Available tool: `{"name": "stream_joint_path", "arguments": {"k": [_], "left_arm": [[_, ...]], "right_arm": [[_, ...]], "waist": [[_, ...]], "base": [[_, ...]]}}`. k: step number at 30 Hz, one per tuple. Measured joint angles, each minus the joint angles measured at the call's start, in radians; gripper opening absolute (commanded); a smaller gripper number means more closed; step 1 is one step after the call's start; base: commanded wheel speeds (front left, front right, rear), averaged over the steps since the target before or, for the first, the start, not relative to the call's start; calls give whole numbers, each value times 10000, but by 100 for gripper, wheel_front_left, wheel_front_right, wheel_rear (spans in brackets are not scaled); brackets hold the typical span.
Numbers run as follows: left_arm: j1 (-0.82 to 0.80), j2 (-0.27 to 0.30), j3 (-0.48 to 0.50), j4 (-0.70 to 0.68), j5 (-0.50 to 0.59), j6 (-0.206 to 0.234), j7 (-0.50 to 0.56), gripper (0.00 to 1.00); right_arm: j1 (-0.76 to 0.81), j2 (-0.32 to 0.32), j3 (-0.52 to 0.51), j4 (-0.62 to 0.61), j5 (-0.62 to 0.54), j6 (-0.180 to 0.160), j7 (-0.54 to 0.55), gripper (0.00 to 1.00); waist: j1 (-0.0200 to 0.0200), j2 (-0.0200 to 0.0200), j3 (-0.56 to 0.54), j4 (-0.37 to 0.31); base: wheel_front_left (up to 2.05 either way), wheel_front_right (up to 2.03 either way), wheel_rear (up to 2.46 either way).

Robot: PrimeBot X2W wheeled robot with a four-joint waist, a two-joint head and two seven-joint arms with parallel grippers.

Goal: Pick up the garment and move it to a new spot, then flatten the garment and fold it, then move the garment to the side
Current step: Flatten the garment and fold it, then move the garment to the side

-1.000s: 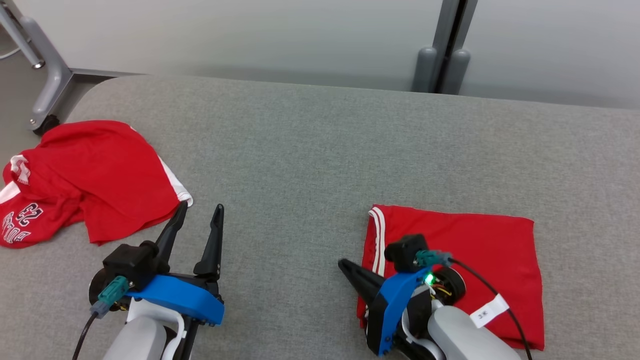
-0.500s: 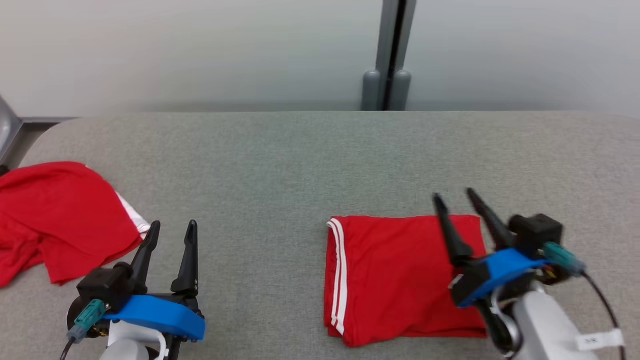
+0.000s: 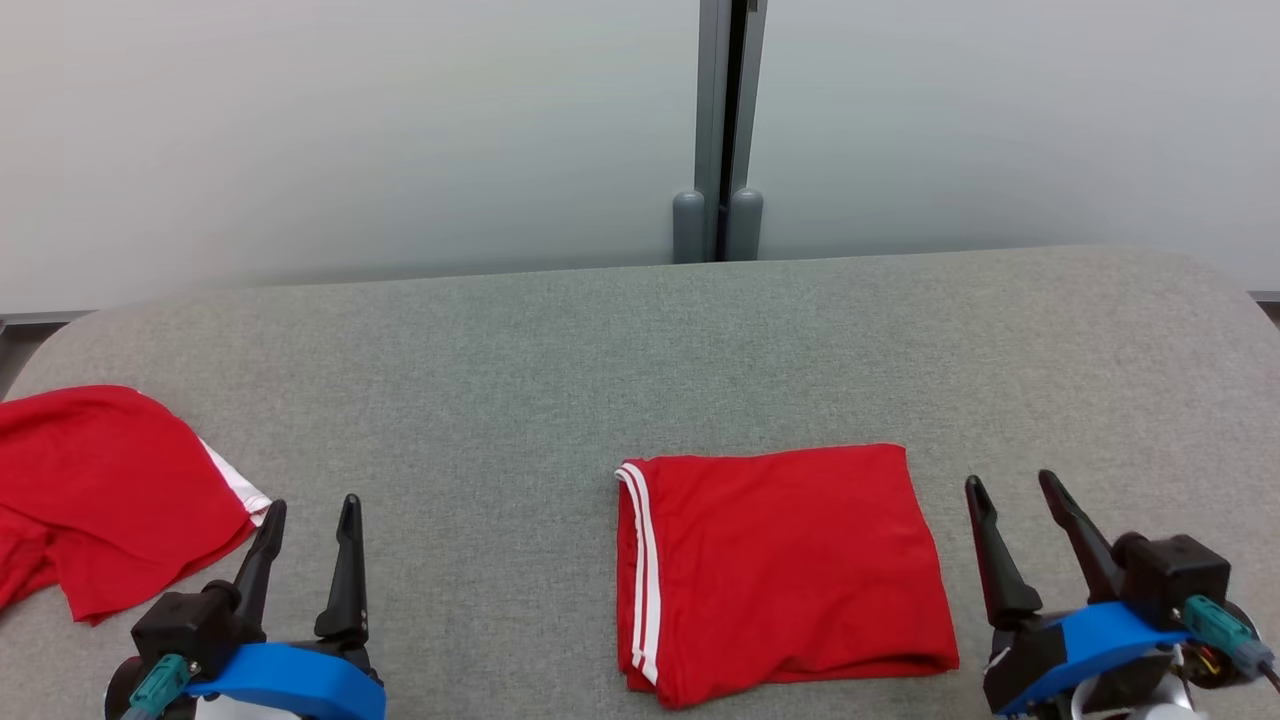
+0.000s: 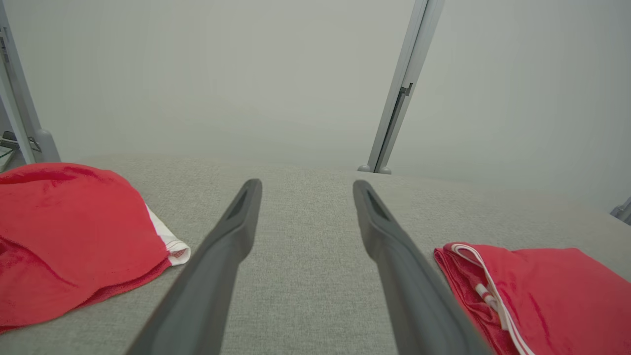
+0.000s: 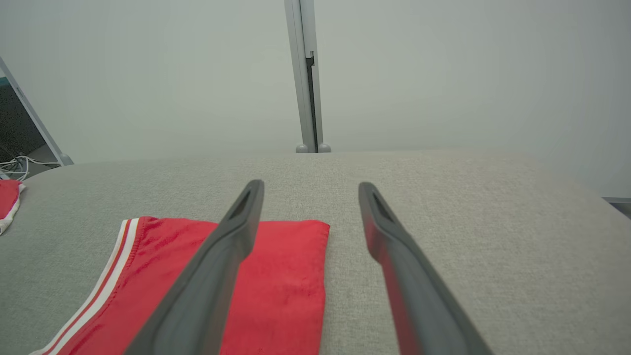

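**A bare test room, most likely a lab**

I work at a wide desk (image 3: 560,350) padded in grey fabric with rounded corners, more rig bench than furniture. Behind it run plain pale panels (image 3: 350,130), joined by a grey metal post (image 3: 727,120) on two round feet. To my left stands a grey metal frame (image 4: 19,113). Loose white cables (image 5: 15,165) show past the desk's left edge, under a slanted bar (image 5: 34,123). The one homely touch is red sportswear on the desk: a folded garment (image 3: 780,560) and a crumpled cloth (image 3: 100,490).

Red white-striped garment (image 3: 785,570) folded flat on grey table (image 3: 560,350).
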Motion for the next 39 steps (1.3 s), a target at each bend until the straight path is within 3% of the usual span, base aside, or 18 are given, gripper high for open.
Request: {"name": "stream_joint_path", "arguments": {"k": [9,30,39], "left_arm": [[344,-92,245,140,290,88,0,100],[336,-96,188,464,328,73,0,100],[80,58,198,240,316,98,17,100]], "right_arm": [[716,29,-337,-376,-125,0,-86,100],[775,84,-420,-385,117,0,291,100],[-709,102,-169,-59,48,0,2290,100]], "waist": [[0,0,-208,-27],[0,0,-202,55],[2,0,249,-48]], "base": [[0,0,0],[0,0,0],[0,0,0]]}}
